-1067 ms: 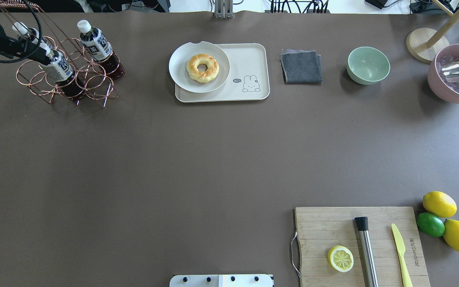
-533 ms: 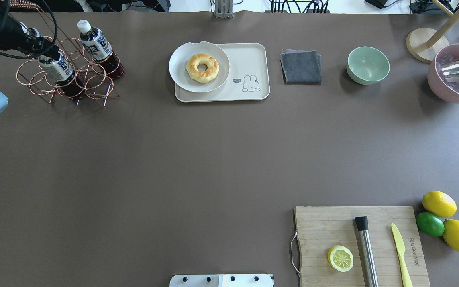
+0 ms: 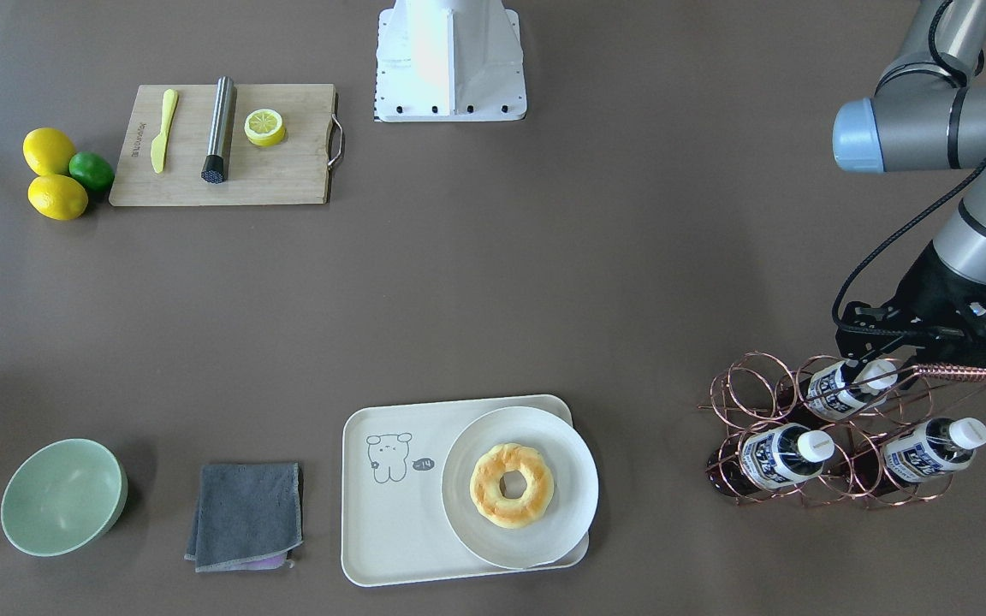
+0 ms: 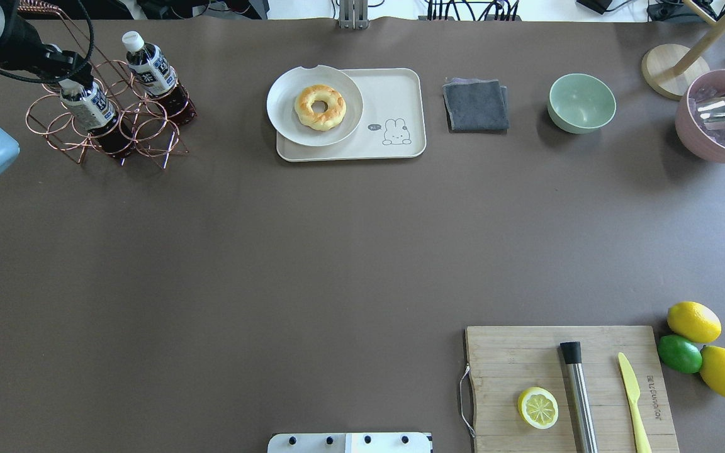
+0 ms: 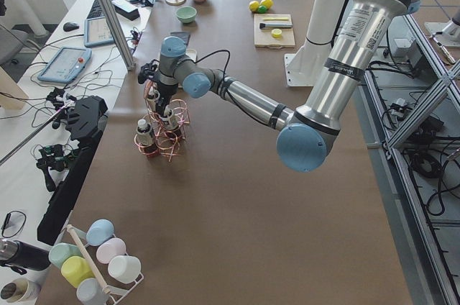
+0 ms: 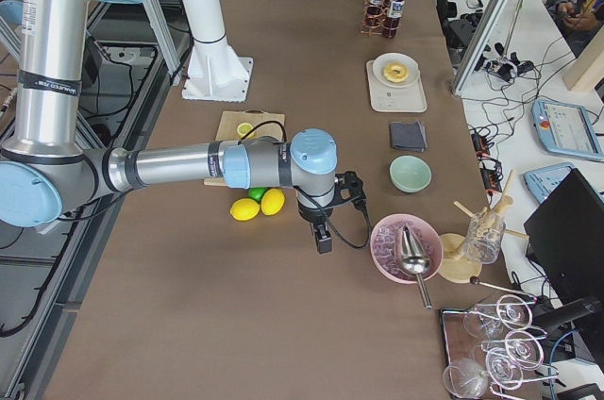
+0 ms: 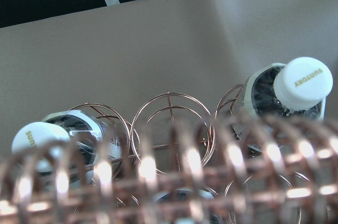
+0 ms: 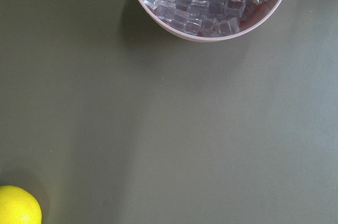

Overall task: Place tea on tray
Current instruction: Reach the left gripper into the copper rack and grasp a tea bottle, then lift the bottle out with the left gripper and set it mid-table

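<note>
Three alike tea bottles lie tilted in a copper wire rack [image 4: 107,119] at the far left of the table. One bottle [image 4: 150,68] is at the rack's right, one [image 4: 90,106] in the middle; the third is mostly hidden under my left gripper [image 4: 73,70]. They also show in the front view [image 3: 780,453]. My left gripper [image 3: 887,346] hovers just over the rack at a bottle's cap [image 3: 880,374], looks open, and holds nothing. The cream tray [image 4: 400,88] lies at the far middle. My right gripper [image 6: 324,240] shows only in the right side view; it holds nothing, but I cannot tell whether it is open or closed.
A white plate [image 4: 287,119] with a doughnut [image 4: 320,107] covers the tray's left half. A grey cloth [image 4: 476,105], a green bowl [image 4: 581,102] and a pink ice bowl [image 4: 708,141] stand to the right. A cutting board [image 4: 513,358] with a lemon half, muddler and knife lies near right.
My left arm has swung in from the left edge. Its gripper has moved only a little over the rack and is still at a bottle's cap.
</note>
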Controlling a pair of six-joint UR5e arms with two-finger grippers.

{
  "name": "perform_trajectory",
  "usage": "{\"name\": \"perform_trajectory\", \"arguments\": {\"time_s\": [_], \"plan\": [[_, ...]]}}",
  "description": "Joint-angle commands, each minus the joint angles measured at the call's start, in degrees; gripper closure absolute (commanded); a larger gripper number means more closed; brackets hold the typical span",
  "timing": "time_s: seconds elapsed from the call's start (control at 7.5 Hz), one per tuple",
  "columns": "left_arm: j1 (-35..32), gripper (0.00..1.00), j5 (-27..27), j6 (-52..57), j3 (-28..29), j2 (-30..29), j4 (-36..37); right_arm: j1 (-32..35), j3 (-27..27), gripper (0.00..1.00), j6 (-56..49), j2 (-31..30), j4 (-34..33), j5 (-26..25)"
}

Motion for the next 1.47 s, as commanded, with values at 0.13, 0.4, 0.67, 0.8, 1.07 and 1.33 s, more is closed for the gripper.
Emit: {"name": "perform_trajectory", "arguments": {"time_s": [0.13,0.4,0.67,0.8,1.07,1.33], "plan": [[-1.27,1.0,-0.43,-0.15,0.14,-0.26,0.37,-0.04,-0.02,0.0,0.22,0.0,0.0,0.0],[-3.38,1.0,-1.66,-0.15,-0.91,-1.66,1.42,-0.04,-0.02,0.0,0.4,0.0,0.0,0.0],[-8.73,1.0,-8.06,-0.33,-4.76,-1.93,2.29,-0.12,-0.02,0.0,0.49,0.09,0.0,0.0],[-9.28,1.0,-8.87,-0.24,-8.27,-2.19,7.09,-0.12,-0.11,0.0,0.57,0.09,0.0,0.0],[-10.07,1.0,-8.53,0.29,-17.57,-3.42,18.95,-0.21,-0.11,0.0,0.49,0.09,0.0,0.26],[-8.33,1.0,-8.26,-7.38,-22.69,-4.91,21.99,-0.39,-0.11,0.0,0.66,0.09,0.0,0.44]]}}
